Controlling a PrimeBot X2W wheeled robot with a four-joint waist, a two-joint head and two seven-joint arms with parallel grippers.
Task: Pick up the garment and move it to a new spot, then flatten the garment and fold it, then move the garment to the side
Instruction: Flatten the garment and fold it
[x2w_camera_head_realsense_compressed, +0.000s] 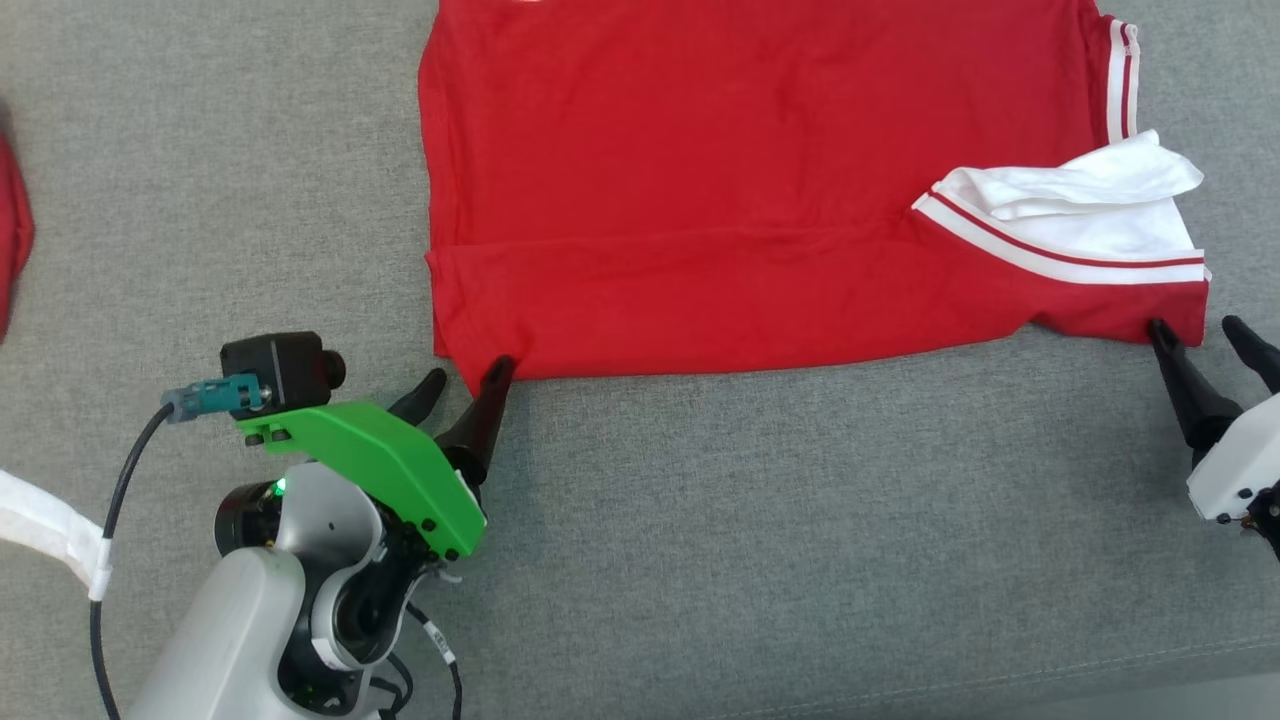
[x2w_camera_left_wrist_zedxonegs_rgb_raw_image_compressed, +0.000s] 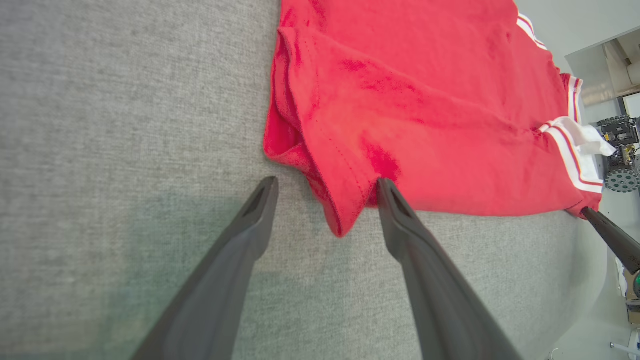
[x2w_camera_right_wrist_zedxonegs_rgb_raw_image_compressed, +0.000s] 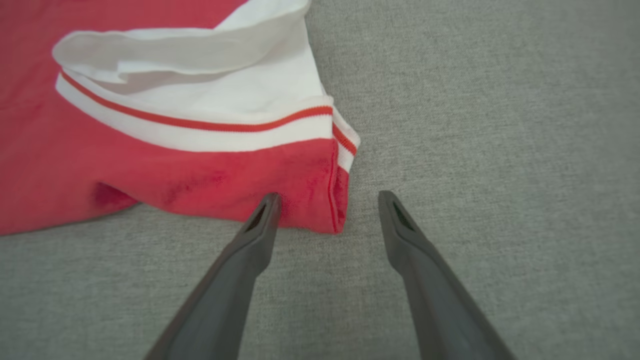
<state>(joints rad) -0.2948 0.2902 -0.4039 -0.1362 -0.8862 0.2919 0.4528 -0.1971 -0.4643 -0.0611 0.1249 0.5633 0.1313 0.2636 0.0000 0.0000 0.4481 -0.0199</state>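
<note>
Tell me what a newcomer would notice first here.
A bright red garment lies spread across the grey surface, a white striped-edged part bunched at its right end. The left gripper and right gripper sit at its near corners, jaws open.

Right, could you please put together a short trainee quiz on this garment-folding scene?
1. True or false: the left pincer is shut on the red fabric garment with white striped trim.
2. Which corner of the garment is the right pincer at, as the robot sees it? A: near right. B: far left. C: far right.
3. Fill in: the garment lies on a ___ woven fabric surface.
Key: 1 false, its jaws stand open; 2 A; 3 grey.
</note>
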